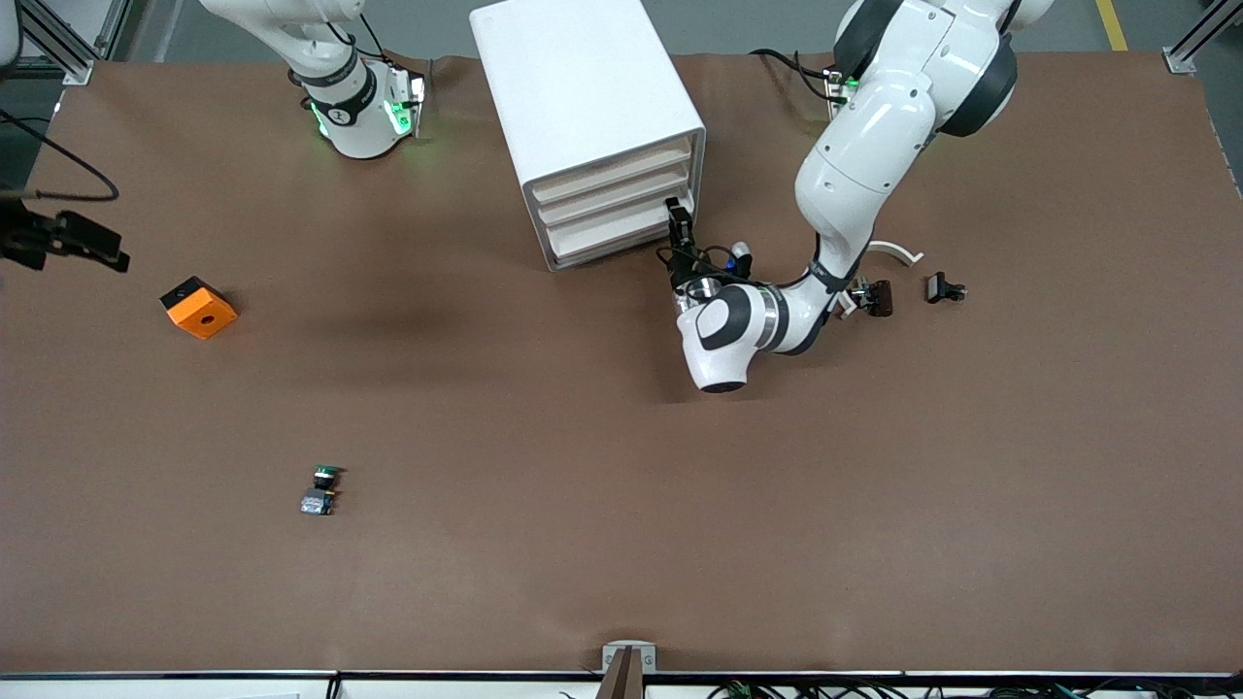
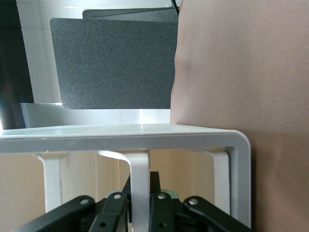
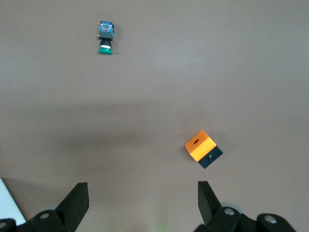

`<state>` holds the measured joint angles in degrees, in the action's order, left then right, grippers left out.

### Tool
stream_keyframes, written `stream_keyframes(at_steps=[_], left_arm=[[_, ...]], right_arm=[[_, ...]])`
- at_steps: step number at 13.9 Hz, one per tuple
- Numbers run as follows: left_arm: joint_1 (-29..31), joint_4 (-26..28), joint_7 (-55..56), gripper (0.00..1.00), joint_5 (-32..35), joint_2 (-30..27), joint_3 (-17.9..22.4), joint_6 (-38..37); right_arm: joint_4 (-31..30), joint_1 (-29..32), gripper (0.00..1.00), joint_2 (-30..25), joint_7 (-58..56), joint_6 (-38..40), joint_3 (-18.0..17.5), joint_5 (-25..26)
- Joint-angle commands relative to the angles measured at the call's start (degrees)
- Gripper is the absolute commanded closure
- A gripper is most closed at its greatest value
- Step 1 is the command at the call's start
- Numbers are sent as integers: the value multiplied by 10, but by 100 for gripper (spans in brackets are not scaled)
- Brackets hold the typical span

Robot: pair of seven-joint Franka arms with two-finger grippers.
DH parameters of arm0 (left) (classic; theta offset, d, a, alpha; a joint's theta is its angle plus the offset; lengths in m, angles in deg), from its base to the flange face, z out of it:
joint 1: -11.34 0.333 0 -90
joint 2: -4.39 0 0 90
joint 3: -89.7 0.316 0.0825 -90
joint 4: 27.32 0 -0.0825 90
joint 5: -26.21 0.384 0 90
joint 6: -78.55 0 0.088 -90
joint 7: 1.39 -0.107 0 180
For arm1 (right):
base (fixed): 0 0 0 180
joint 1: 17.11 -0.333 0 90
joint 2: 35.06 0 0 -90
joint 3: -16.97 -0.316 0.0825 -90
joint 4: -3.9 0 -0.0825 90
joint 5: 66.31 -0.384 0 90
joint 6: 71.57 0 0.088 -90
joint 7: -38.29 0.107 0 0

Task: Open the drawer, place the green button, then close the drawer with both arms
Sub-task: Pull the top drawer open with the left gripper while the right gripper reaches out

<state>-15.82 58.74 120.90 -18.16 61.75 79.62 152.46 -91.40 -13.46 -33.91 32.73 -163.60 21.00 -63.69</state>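
The white cabinet [image 1: 583,116] stands near the robots' bases with all its drawers pushed in. My left gripper [image 1: 679,225] is at the front of the bottom drawer [image 1: 607,240], at the end toward the left arm. In the left wrist view this gripper [image 2: 140,186] is shut on a white handle strip [image 2: 139,169] of the drawer. The button [image 1: 322,488] [image 3: 105,38], with its green cap, lies on the table nearer the camera, toward the right arm's end. My right gripper [image 1: 97,248] [image 3: 141,188] hangs open and empty over the table beside the orange block.
An orange block with a hole [image 1: 198,307] [image 3: 202,147] lies toward the right arm's end. Two small black clips [image 1: 944,288] [image 1: 874,296] and a white curved piece [image 1: 898,250] lie close by the left arm. The brown table [image 1: 621,544] spreads wide.
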Motion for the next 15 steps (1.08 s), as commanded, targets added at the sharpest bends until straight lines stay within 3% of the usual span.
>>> stream_keyframes(at_steps=[1, 4, 9, 15], left_arm=[[19, -12, 2, 85, -11, 6, 4, -8], [43, -15, 2, 83, -30, 6, 4, -8], [90, -38, 2, 82, -42, 13, 4, -1], [120, -38, -4, 82, -41, 21, 5, -1]], right_arm=[[40, 12, 0, 39, -23, -17, -2, 9], [27, 7, 0, 60, -16, -45, -3, -2], [-79, -18, 0, 82, 77, -185, -4, -32], [-117, -87, 0, 186, 175, -351, -4, -32]])
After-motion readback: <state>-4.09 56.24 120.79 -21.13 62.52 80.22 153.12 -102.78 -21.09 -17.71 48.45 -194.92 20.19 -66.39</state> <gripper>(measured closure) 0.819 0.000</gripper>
